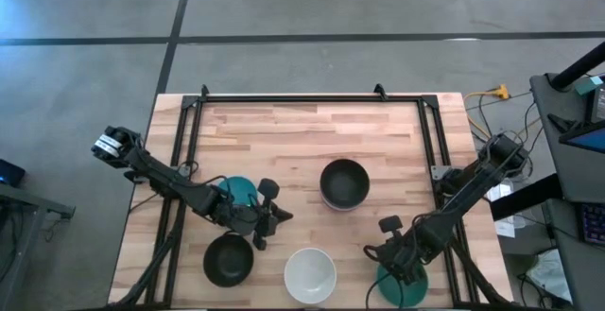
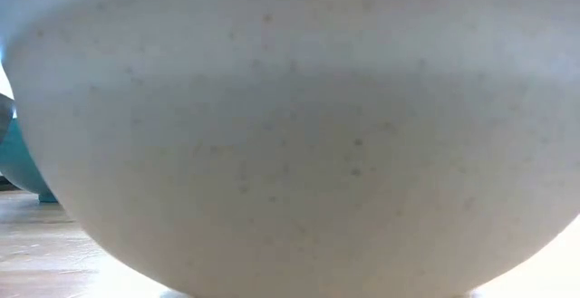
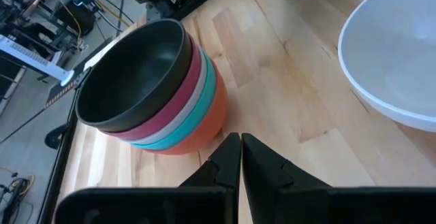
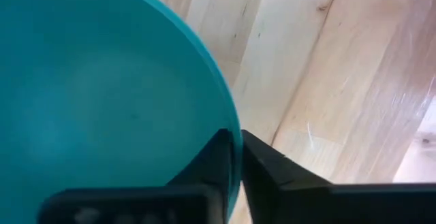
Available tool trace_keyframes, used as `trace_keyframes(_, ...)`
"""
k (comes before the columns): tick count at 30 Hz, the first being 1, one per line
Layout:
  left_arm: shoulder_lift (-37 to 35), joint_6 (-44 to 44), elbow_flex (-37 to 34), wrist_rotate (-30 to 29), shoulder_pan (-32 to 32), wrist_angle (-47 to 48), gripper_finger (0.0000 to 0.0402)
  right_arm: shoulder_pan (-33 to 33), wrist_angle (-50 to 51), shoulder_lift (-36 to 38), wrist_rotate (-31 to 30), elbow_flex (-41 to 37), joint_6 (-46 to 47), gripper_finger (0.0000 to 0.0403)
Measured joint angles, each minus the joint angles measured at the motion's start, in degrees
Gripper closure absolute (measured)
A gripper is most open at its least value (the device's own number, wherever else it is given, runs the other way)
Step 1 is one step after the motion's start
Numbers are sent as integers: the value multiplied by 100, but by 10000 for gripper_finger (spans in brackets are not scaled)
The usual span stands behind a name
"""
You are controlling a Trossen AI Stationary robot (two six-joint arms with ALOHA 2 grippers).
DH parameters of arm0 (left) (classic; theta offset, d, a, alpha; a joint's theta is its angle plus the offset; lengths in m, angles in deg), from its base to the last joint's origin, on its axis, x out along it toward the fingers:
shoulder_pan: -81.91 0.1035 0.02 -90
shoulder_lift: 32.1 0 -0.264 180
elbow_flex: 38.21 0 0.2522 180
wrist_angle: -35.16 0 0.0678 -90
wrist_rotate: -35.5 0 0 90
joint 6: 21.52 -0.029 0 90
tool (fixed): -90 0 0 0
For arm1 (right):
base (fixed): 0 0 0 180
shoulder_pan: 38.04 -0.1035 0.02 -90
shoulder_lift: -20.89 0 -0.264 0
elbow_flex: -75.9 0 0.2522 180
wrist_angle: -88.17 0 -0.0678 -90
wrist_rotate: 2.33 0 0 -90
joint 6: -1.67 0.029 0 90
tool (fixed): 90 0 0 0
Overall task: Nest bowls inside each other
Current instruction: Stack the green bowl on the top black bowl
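My right gripper (image 1: 395,259) is shut on a teal-green bowl (image 1: 406,287) that sits on its base near the table's near right corner. A stack of nested bowls (image 3: 157,88), black on top, then magenta, white, light blue and red, stands mid-table (image 1: 343,183). My left gripper (image 3: 240,149) hangs shut and empty above the wood between that stack and a white bowl (image 1: 310,275). Under the left arm sits a blue-teal bowl (image 1: 236,190). A black bowl (image 1: 228,259) sits nearer the front edge. My right gripper has the teal-green bowl's rim (image 4: 235,139) between its two fingers, one finger (image 4: 214,163) inside the bowl and the other (image 4: 266,166) outside. The fingers come from above, pointing steeply down. The bowl stands upright on the table.
The white bowl (image 2: 290,135) stands at the near edge and fills the low view. Dark frame rails (image 1: 189,131) run along the table's left, far and right sides. Bare wood (image 1: 302,131) lies across the far half. Cables and equipment (image 1: 529,160) sit off the right side.
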Motion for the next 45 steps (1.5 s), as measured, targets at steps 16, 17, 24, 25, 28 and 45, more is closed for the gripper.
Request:
trace_keyframes(16, 0, 2, 2, 2, -2, -1, 402, 57, 87, 333, 50, -9, -505, 393)
trace_keyframes(17, 0, 2, 2, 2, -2, 0, 402, 113, 110, 415, 48, -9, -561, 393)
trace_keyframes(24, 2, 0, 2, 2, -2, -18, 402, 765, 168, 1323, -7, -9, -853, 392)
trace_keyframes(25, 2, 0, 2, 2, -2, -18, 402, 883, 152, 1485, -21, -9, -993, 392)
trace_keyframes(28, 2, 0, 2, 2, -2, -19, 402, 1244, 101, 1975, -316, -9, -1403, 391)
trace_keyframes(45, 2, 0, 2, 3, 0, -40, 402, 3901, -28, 2445, -1139, 1792, -2332, 390)
